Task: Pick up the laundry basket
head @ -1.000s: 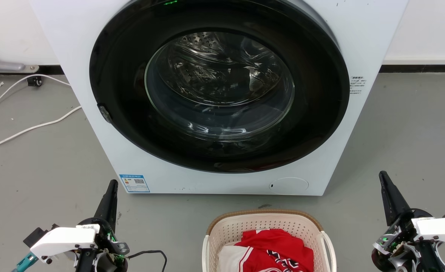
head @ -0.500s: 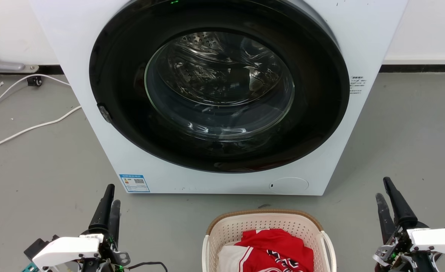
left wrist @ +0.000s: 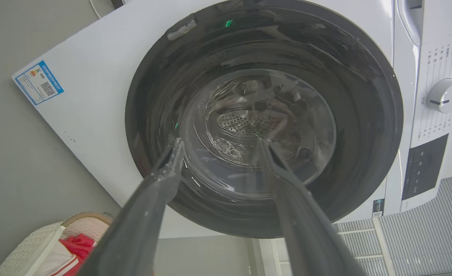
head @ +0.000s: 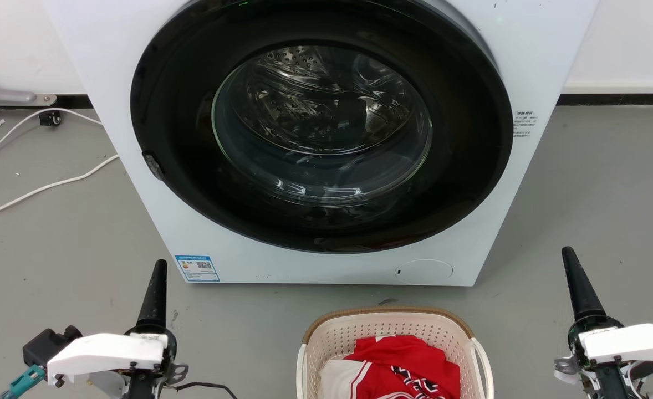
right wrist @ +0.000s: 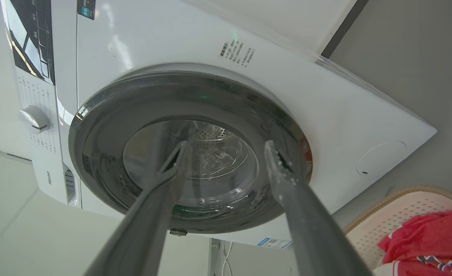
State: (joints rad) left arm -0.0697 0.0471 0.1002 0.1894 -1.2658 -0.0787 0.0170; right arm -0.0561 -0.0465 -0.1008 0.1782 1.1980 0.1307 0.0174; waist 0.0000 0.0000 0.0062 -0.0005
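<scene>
— We are looking down at the laundry basket, which is sitting on the grey floor at the bottom middle of the head view. The frame edge is cutting off its near part, and a red garment is lying inside.

— We are holding the left gripper and the right gripper out to either side, well apart from its white handles, with bare floor around each.

— Both are standing open, fingers parted by a clear gap and gripping nothing.

— From the head view each pair is overlapping into one dark spike, so we are relying on the wrist views for that.

— Beyond the brown rim, a strip of floor is separating the basket from the washer. Its round dark door is probably sitting shut, but glare is blurring the edge.

— Farther left, white cables are trailing across the floor towards the wall.
</scene>
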